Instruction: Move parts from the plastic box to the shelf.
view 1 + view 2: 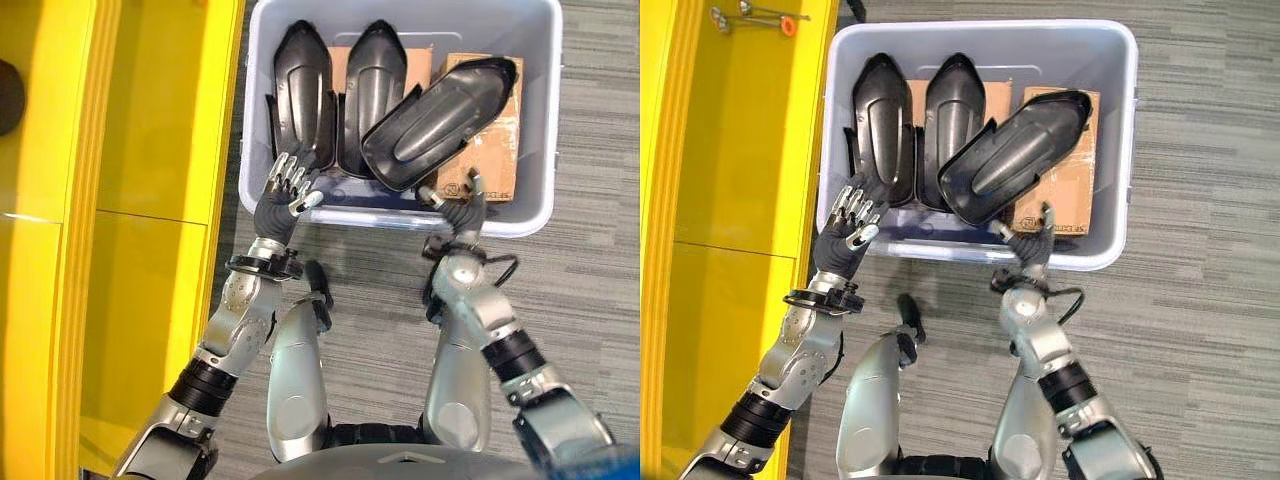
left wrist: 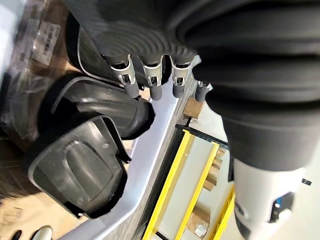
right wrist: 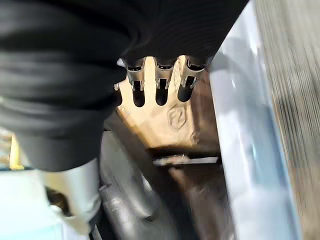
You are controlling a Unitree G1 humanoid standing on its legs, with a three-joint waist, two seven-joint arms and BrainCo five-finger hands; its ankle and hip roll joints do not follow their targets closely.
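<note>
The left hand (image 1: 283,195) hovers at the near left rim of the box (image 1: 540,120), fingers (image 1: 290,172) straight and spread, grasping nothing; their dark tips reach just over the rim toward the left part (image 1: 300,90). The right hand (image 1: 462,208) is at the near rim further right, its fingers loosely extended and released, tips just under the lower end of the tilted part (image 1: 440,120) without closing on it — whether they touch it cannot be told.

Three black moulded parts lie in the box. The left part and the middle part (image 1: 372,95) sit side by side, long axes running away from the robot, narrow rounded ends pointing to the far wall. The tilted part lies across on a diagonal, its long axis going from near-centre up to the far right, hollow side up, resting partly on the middle part and on a cardboard carton (image 1: 495,150). A second carton (image 1: 340,60) shows between the upright two.

The box stands on grey striped carpet (image 1: 590,300). A yellow shelf (image 1: 150,150) runs along the robot's left, just beside the box; in the right eye view some small metal hooks (image 1: 750,15) lie on it at the far end.
</note>
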